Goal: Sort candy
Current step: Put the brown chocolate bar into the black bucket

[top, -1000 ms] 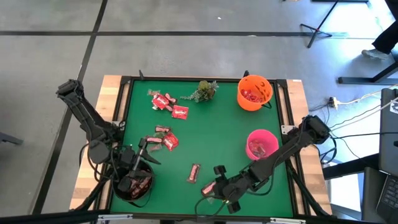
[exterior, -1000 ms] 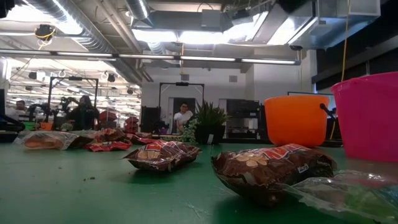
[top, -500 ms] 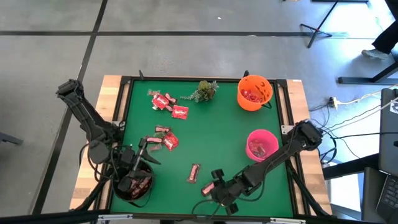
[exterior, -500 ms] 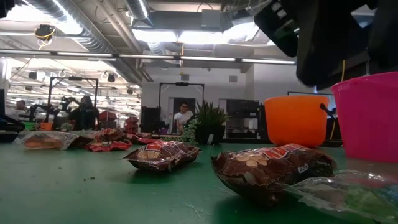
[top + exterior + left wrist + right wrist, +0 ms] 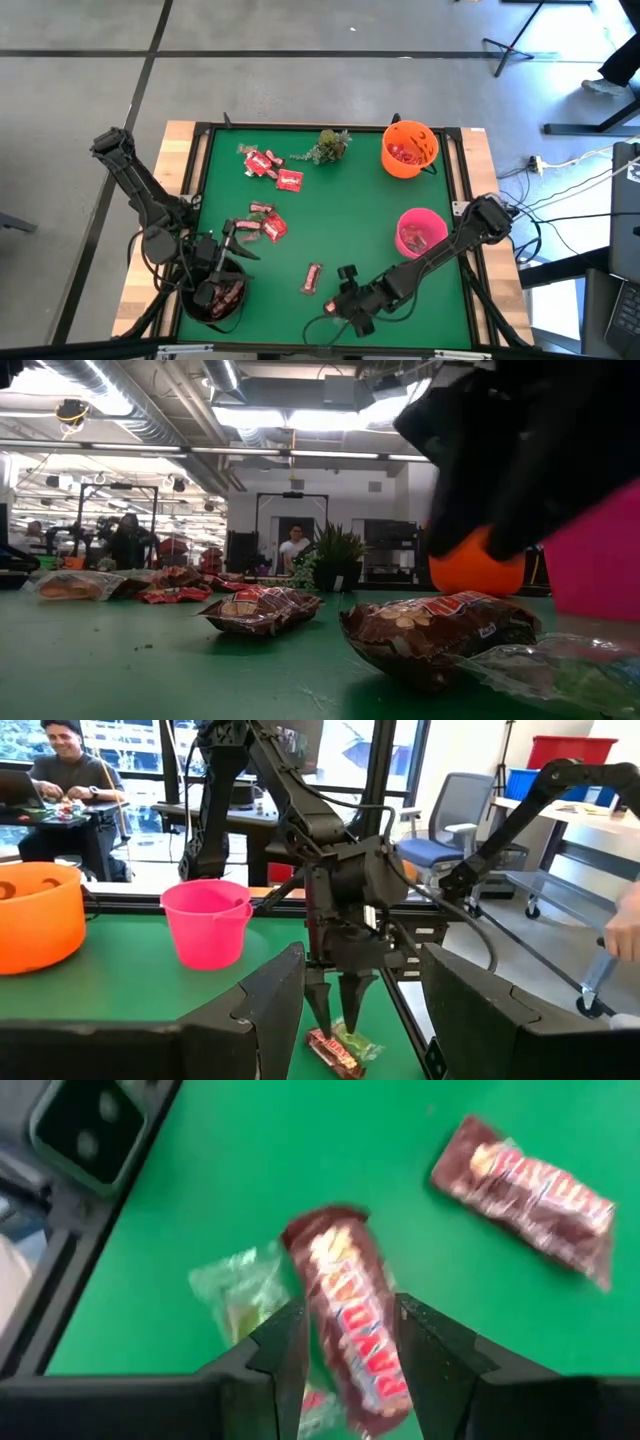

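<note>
Since a second ago the right gripper (image 5: 340, 303) has come down toward the candy at the near edge of the bench, and its dark bulk now fills the upper right of the low view, hiding much of the orange bowl. Green felt covers the bench (image 5: 350, 215), framed by a pale wooden border, on a grey concrete floor. Beyond it lies an open workshop with ceiling ducts and strip lights, where a person (image 5: 294, 547) stands in a far doorway and another person (image 5: 62, 770) sits at a desk. An orange bowl (image 5: 409, 148) at the far right corner holds red candy; a pink bowl (image 5: 420, 233) near the right edge holds what seem to be clear-wrapped pieces, though the view is poor. A dark bowl (image 5: 216, 293) at the near left corner holds brown bars, and the left gripper (image 5: 222, 266) hangs over it with fingers spread and nothing between them. The right gripper's fingers are partly open above a brown bar (image 5: 350, 1315), next to a clear-wrapped sweet (image 5: 238, 1292). Loose candy (image 5: 268, 166) sits by the far edge beside a green sprig (image 5: 327, 146), more candy (image 5: 262, 224) lies left of centre, and a single bar (image 5: 313, 277) lies near the near edge.
</note>
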{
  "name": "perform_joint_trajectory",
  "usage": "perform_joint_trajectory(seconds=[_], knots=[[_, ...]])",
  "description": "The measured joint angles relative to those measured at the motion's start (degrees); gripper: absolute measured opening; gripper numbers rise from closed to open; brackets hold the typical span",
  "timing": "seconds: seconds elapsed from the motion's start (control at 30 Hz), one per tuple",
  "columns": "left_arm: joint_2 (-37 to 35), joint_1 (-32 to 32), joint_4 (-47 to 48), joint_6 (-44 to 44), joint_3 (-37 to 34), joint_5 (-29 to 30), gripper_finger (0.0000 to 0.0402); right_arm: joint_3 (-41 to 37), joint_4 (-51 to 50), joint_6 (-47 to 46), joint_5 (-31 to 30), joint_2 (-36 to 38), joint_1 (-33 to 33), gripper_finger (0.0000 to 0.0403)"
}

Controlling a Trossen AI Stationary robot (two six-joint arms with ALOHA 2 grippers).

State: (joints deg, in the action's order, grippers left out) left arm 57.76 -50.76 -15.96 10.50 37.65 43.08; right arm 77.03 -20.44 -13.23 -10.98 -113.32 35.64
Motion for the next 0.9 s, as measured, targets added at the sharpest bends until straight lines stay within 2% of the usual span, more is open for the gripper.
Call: perform_joint_trajectory(seconds=[0.33,0.9], knots=[[0.0,0.0,0.0,0.9,0.0,0.9,0.0188,0.1,-1.7,1.3,3.8,-0.2,-2.1,0.0143],[0.0,0.0,0.6,0.9,0.0,1.0,0.0188,0.0,-3.5,2.9,3.7,-0.3,-3.7,0.0143]])
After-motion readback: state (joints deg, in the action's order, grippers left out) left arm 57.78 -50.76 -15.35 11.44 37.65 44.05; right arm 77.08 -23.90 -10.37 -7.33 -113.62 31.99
